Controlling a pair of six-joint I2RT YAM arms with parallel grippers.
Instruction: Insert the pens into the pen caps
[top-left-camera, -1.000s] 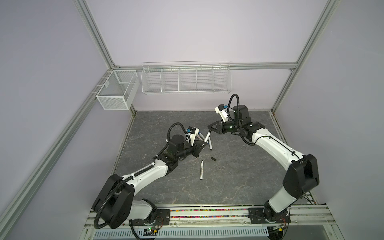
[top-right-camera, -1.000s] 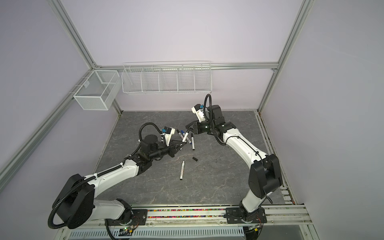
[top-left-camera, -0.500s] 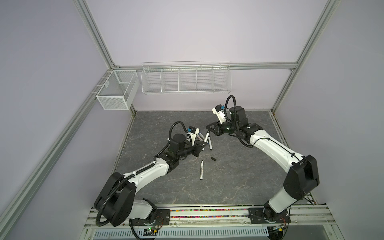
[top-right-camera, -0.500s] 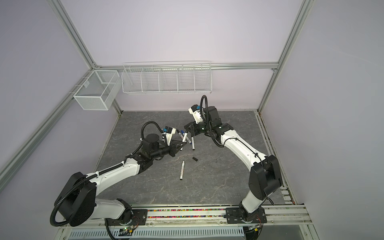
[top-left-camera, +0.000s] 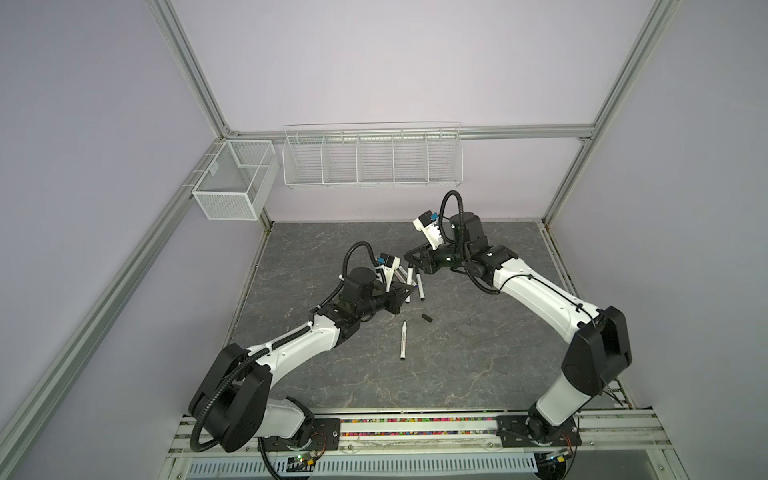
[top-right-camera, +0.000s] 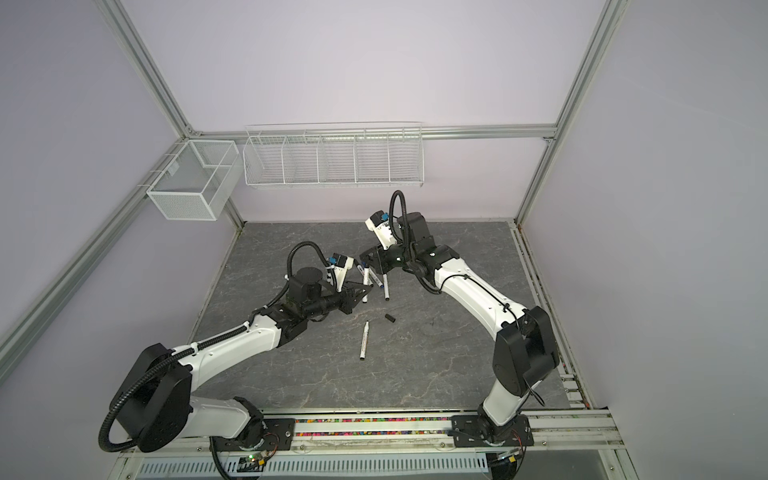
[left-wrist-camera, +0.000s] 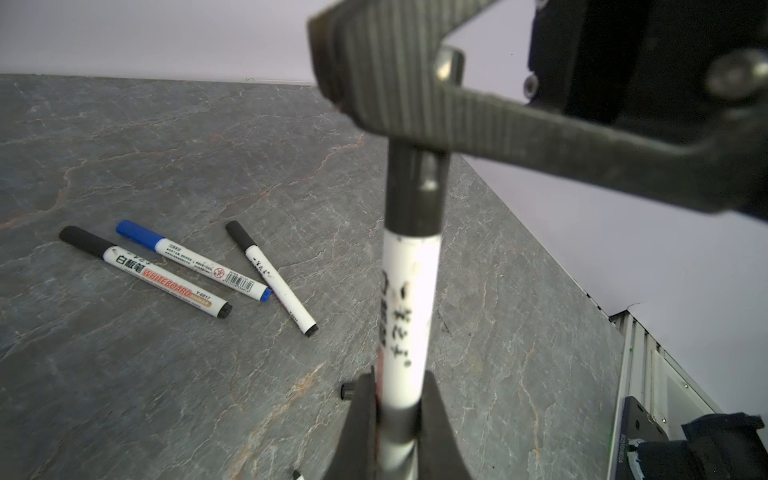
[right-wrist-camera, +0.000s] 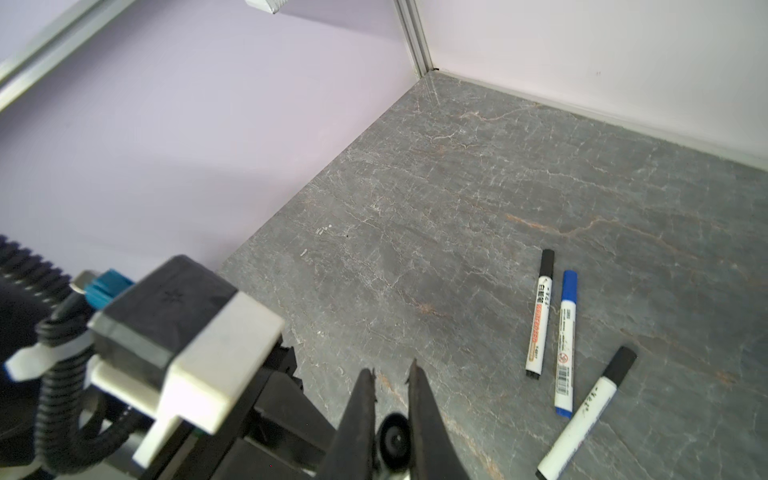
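My left gripper (left-wrist-camera: 397, 399) is shut on a white pen (left-wrist-camera: 409, 299) near its back end. The pen's far end sits inside a black pen cap (left-wrist-camera: 415, 187), and my right gripper (right-wrist-camera: 390, 370) is shut on that cap (right-wrist-camera: 392, 440). In both top views the two grippers (top-left-camera: 401, 296) (top-left-camera: 413, 266) meet above the back middle of the table. An uncapped pen (top-left-camera: 403, 340) and a loose black cap (top-left-camera: 426, 318) lie in front of them. Three capped pens lie together: black (left-wrist-camera: 141, 272), blue (left-wrist-camera: 195, 262), black (left-wrist-camera: 274, 280).
The grey stone-look table (top-left-camera: 478, 365) is walled on three sides. A wire basket (top-left-camera: 232, 183) hangs on the left frame and a long wire rack (top-left-camera: 372, 158) on the back wall. A metal rail (top-left-camera: 415, 428) runs along the front edge.
My right gripper has come left with the cap, toward the left gripper, and the cap now meets the held pen's end. The left gripper has shifted only slightly.
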